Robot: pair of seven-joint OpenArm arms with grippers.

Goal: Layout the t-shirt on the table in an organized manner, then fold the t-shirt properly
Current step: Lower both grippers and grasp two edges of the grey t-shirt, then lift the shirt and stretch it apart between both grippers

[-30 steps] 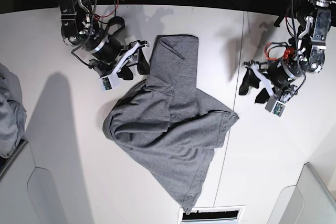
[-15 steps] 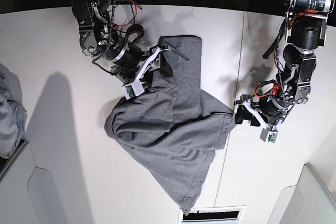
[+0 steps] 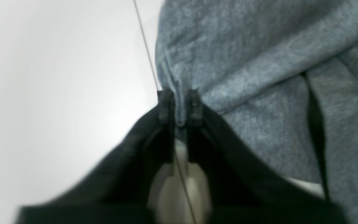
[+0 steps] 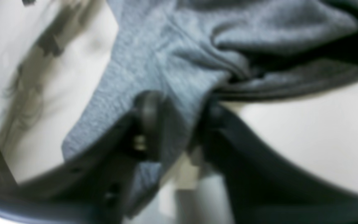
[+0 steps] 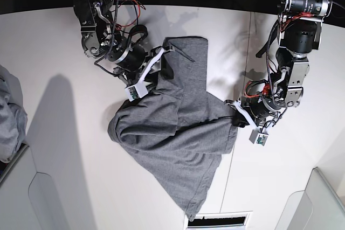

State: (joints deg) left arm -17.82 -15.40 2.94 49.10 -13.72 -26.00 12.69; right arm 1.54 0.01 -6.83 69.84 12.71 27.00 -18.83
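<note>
Both arms reach down from the top of the base view toward the t-shirt [image 5: 178, 133], which lies crumpled at centre on the white table [image 5: 54, 133]. The left gripper [image 3: 179, 107] is pinched tight on a fabric corner beside the table's dark seam [image 3: 144, 46]. The right gripper [image 4: 179, 124] straddles a fold of cloth, jaws narrowed around it.

I see no text, label, brand, number or sign I can read in any view; the wrist views are blurred and the base view shows no lettering.
</note>
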